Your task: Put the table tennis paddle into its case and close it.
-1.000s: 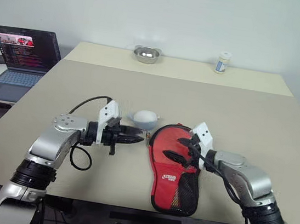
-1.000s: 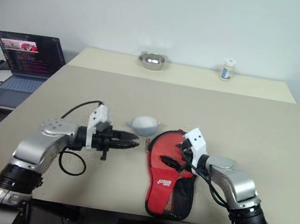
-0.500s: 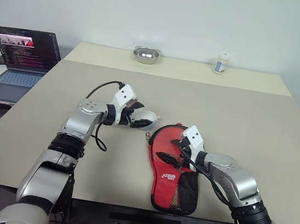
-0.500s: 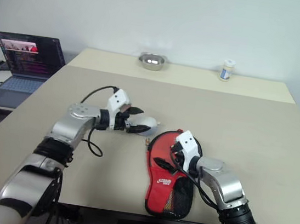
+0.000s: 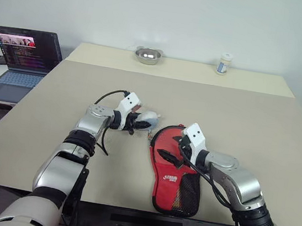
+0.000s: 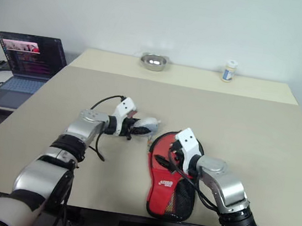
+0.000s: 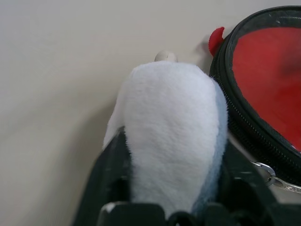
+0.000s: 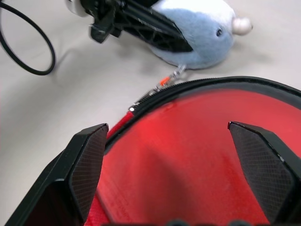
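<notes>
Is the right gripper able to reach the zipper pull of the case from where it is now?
Probably yes: the right gripper hangs open over the red case, and the zipper pull lies uncovered just ahead, beside the plush toy.

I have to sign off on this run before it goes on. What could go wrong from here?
1. The left gripper is closed around the plush toy, not a task item; lifting it could waste the step.
2. The toy lies right beside the case's zipper pull, so moving it may snag or drag the case.
3. The right gripper hangs open over the case's red side; pressing down could shift it.
</notes>
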Robot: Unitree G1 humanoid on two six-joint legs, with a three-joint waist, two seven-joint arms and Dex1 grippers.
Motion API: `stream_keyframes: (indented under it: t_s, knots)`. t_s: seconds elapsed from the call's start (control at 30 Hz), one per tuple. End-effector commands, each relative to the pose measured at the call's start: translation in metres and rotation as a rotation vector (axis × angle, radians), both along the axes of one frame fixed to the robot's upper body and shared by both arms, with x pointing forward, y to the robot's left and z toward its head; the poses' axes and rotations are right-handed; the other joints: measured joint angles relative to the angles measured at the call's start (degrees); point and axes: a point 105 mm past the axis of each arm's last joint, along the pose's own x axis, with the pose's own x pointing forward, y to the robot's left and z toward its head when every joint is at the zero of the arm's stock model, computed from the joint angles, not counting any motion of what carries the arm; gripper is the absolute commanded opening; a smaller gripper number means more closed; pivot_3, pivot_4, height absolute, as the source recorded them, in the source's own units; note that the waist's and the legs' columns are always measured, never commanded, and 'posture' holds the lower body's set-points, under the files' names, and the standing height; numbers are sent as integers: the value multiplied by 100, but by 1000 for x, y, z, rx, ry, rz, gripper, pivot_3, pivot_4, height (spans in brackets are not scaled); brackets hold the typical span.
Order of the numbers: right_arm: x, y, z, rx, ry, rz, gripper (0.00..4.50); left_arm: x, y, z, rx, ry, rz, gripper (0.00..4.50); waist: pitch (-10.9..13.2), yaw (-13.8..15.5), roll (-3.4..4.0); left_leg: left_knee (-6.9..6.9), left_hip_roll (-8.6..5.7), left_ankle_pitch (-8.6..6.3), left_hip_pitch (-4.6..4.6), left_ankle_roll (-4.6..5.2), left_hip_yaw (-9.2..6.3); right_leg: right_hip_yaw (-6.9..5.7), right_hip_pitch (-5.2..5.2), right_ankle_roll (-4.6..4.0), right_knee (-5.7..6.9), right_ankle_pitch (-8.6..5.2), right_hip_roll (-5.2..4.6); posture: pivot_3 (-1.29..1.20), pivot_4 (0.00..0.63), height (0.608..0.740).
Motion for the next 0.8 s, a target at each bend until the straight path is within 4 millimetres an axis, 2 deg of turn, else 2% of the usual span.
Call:
stream_keyframes:
  t_s: [0.03, 0.1, 0.17, 0.3, 0.47, 0.63, 0.8]
  knots:
    - [3, -3, -4, -36, -4, -14, 4500, 1, -10, 9, -25, 0, -29, 966, 0, 5, 0, 0, -1, 0, 0, 0, 0, 0, 0, 0, 0, 0, 0, 0, 150, 740]
    - [3, -6, -15, -73, 17, -19, 4500, 1, -13, 12, -33, 2, -34, 558, 0, 6, 0, 1, -2, 0, 0, 0, 0, -1, 1, 0, 0, 0, -1, 0, 150, 740]
    - [3, -10, -25, -110, 33, -28, 4500, 2, -18, 16, -38, -3, -36, 428, -1, 7, -2, 2, -2, 0, 0, 0, -1, -1, 2, 1, 0, 0, -2, 0, 150, 740]
    - [2, -20, -41, -181, 53, -41, 4500, 16, -22, 21, 48, -63, 24, 415, -6, 34, -10, 8, -6, 0, 1, 0, -11, -11, 12, 6, 0, -3, -4, 0, 150, 740]
    - [-2, -20, -50, -210, 78, -13, 4500, 39, -31, 33, 205, -213, 141, 413, -11, 52, -17, 17, -16, 1, 5, 1, -21, -18, 23, 32, 2, -11, -13, 0, 150, 740]
    - [-7, -18, -55, -224, 97, 9, 4500, 48, -63, 57, 294, -404, 134, 412, -12, 30, -18, 16, -15, 0, 3, 1, -18, -15, 20, 35, 0, -9, -13, 0, 150, 740]
    - [-15, -17, -60, -235, 124, 22, 4500, 47, -111, 84, 285, -546, 126, 412, -12, 23, -19, 13, -16, -1, -2, 1, -17, -16, 19, 36, -8, -10, -13, 0, 150, 740]
